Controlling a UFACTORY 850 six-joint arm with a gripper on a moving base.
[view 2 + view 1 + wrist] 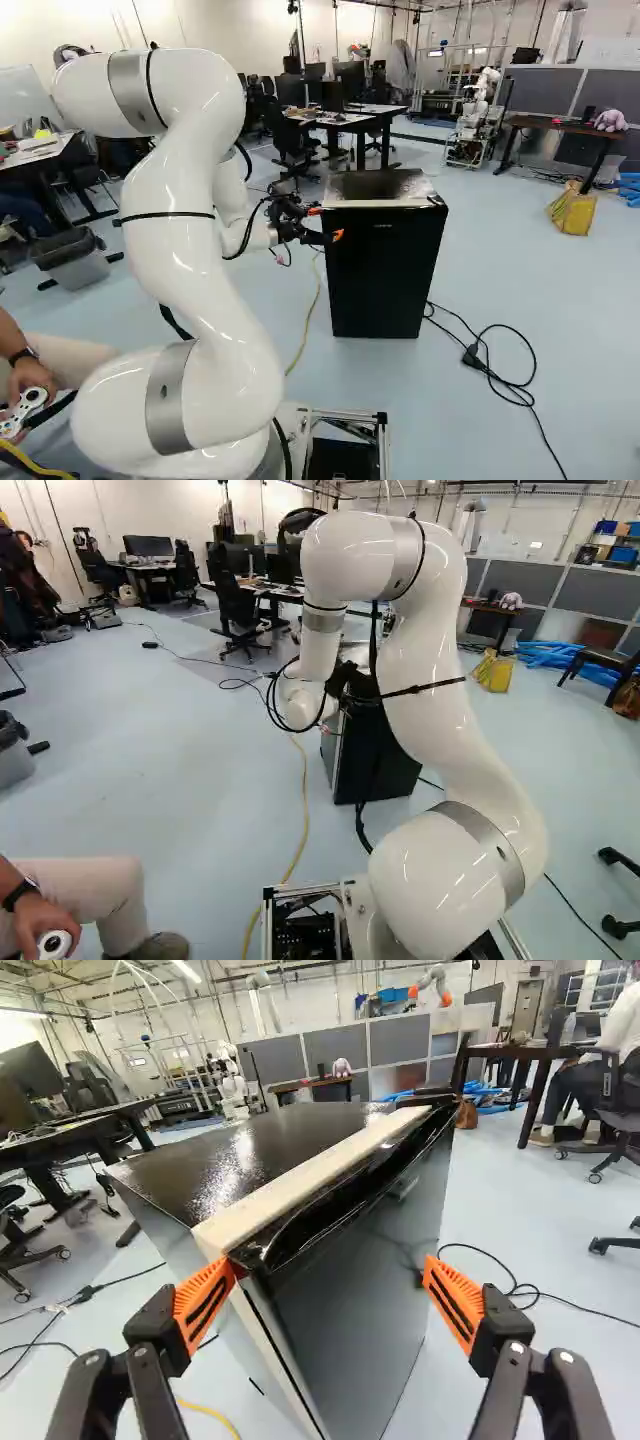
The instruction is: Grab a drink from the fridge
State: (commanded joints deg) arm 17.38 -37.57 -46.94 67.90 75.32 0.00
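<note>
Reaching ahead with the white arm, holding the gripper level with the top of the black fridge, at its near left corner. Spreading both fingers wide, gripping nothing, placing one orange pad right by that corner and the other over toward the front face; leaving contact at the corner too close to tell. Seeing the fridge upright on the floor ahead of the base, showing its pale top front edge between the fingers. Finding open floor left of the fridge, crossed by a yellow cable, and open floor to the right, around a looped black cable. Noticing a person's hand at near left, holding a white device, well apart from the fridge.
</note>
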